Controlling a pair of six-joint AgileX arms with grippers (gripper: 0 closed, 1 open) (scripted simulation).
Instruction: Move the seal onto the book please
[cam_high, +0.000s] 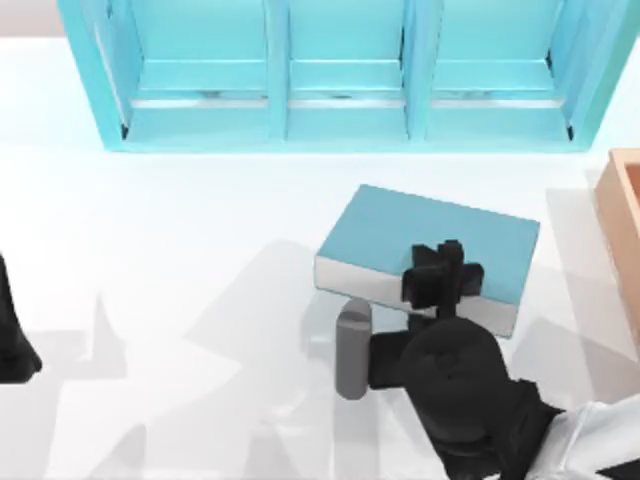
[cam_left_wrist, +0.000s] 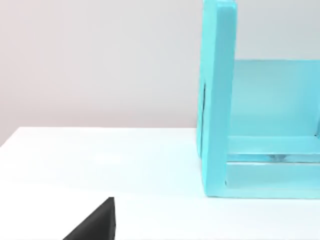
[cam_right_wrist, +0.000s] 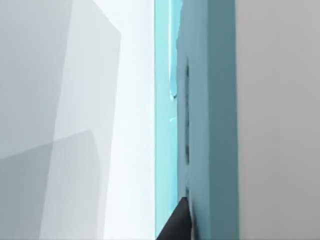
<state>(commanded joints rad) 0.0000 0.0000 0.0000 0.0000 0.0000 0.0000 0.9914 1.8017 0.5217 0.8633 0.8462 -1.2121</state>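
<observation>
Right claw (cam_high: 443, 272) is at the near edge of the book (cam_high: 400, 235), finger state untellable; seal likely light, rigid, best pinched by its sides.

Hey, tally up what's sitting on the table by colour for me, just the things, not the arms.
Blue-green: 2, the shelf unit and the book
Light wood: 1, the box at the table's right edge
Total: 3

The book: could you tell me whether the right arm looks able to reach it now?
Yes: the right gripper is already at the near edge of the book; the left arm is parked at far left.
</observation>
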